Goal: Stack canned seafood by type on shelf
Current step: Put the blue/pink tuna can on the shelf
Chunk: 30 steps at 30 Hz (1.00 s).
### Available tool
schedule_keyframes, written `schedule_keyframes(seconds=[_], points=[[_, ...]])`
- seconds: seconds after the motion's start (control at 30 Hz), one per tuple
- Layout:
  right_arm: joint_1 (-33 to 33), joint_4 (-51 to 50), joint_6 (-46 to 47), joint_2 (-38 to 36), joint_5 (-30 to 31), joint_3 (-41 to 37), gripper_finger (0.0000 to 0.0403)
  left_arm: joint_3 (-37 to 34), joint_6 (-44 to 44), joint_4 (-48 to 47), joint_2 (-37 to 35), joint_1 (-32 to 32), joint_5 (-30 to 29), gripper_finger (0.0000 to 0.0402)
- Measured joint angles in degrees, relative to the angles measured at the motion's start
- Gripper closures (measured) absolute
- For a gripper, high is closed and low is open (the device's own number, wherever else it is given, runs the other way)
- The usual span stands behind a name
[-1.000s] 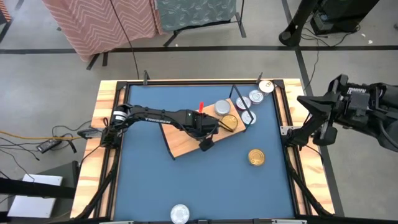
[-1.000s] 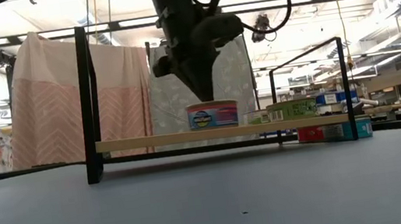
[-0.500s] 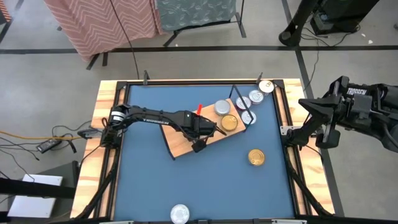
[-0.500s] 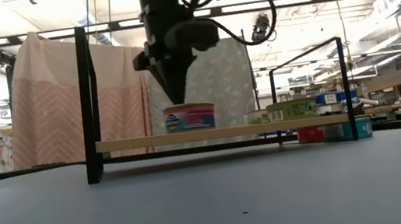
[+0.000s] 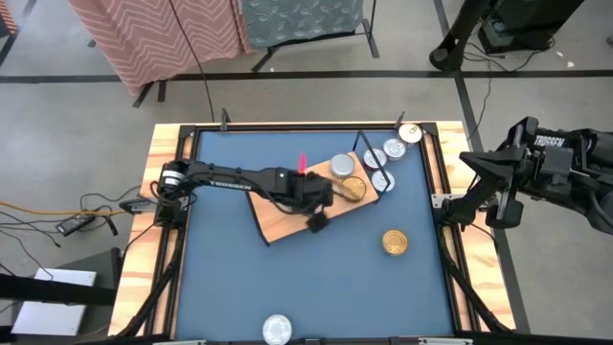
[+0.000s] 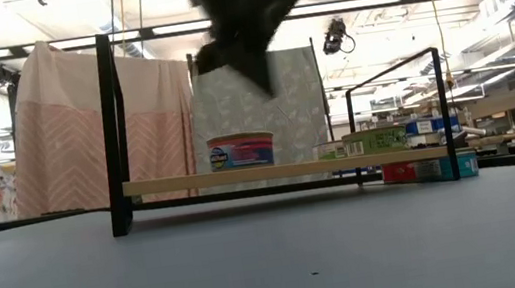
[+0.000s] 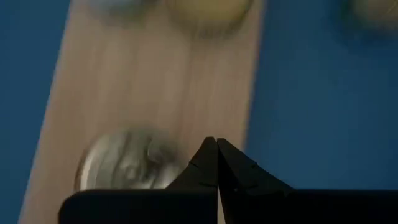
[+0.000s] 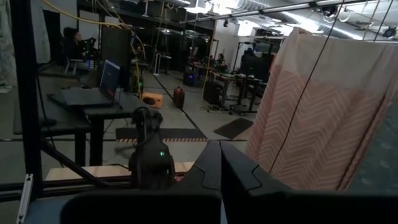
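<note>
A tin of canned seafood with a blue-and-pink label (image 6: pixel 241 151) stands on the light-wood shelf (image 6: pixel 291 169). The left wrist view shows its silver lid (image 7: pixel 121 168). My left gripper (image 6: pixel 263 77) is shut and hangs well above it, pointing steeply down, touching nothing. From above, the gripper (image 5: pixel 316 222) and its arm hide that tin. Farther right on the shelf board (image 5: pixel 278 218) sit a silver tin (image 5: pixel 342 167) and a gold tin (image 5: pixel 353 189). My right gripper (image 8: pixel 219 152) is shut and held level, high off the table's right edge.
Silver tins (image 5: pixel 374 159) (image 5: pixel 383 179) (image 5: pixel 394 149) cluster by the shelf's black wire end frame (image 5: pixel 369 158). Another tin (image 5: pixel 410 133) is at the far right corner. A gold tin (image 5: pixel 395 242) lies on the blue table, and a silver one (image 5: pixel 277 329) at the near edge.
My shut left gripper, its tips on the labelled tin's top, slid that tin along the shelf board away from the other tins. It then rose off the tin and swung back over the board. The tin stays upright where it stopped.
</note>
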Motion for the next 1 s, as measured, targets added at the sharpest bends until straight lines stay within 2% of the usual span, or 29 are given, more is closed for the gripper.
schedule_keyframes(seconds=[0.1,0.23,0.37,0.47,0.57,0.67,0.73,0.77,0.9,1.0], points=[[0.00,0.11,-0.07,0.00,0.00,0.00,0.0398,0.09,1.09,6.64,-2.13,0.00,-5.41,0.0401],[0.24,2.07,-1.07,0.00,0.01,0.00,0.0398,0.07,2.58,5.55,-8.82,0.42,-13.59,0.0401],[1.46,3.02,-2.46,0.00,-0.01,0.00,0.0398,0.15,2.45,-2.87,-19.18,0.57,-22.72,0.0401],[1.91,3.04,-2.63,0.00,-0.02,0.01,0.0398,0.13,-1.20,-10.50,-26.56,0.47,-28.08,0.0401],[2.45,3.00,-2.65,0.00,0.00,0.02,0.0398,-0.90,-5.83,-12.94,-33.34,-0.87,-32.61,0.0401],[2.66,2.96,-2.94,0.32,-0.01,0.02,0.0398,-8.40,-5.43,-3.00,-40.06,-2.78,-35.32,0.0401],[2.64,2.97,-3.40,0.66,0.01,0.02,0.0398,-17.09,-3.32,10.48,-44.50,-3.67,-34.89,0.0401],[2.64,2.96,-3.61,0.87,-0.04,0.02,0.0398,-22.35,-2.18,18.35,-45.97,-3.91,-33.42,0.0401],[2.64,2.99,-3.70,1.38,0.00,0.02,0.0398,-42.79,-1.03,47.18,-48.47,-3.63,-21.37,0.0401],[2.64,3.47,-3.70,1.51,-0.02,0.00,0.0398,-51.96,-1.86,61.79,-47.97,-2.58,-15.69,0.0400]])
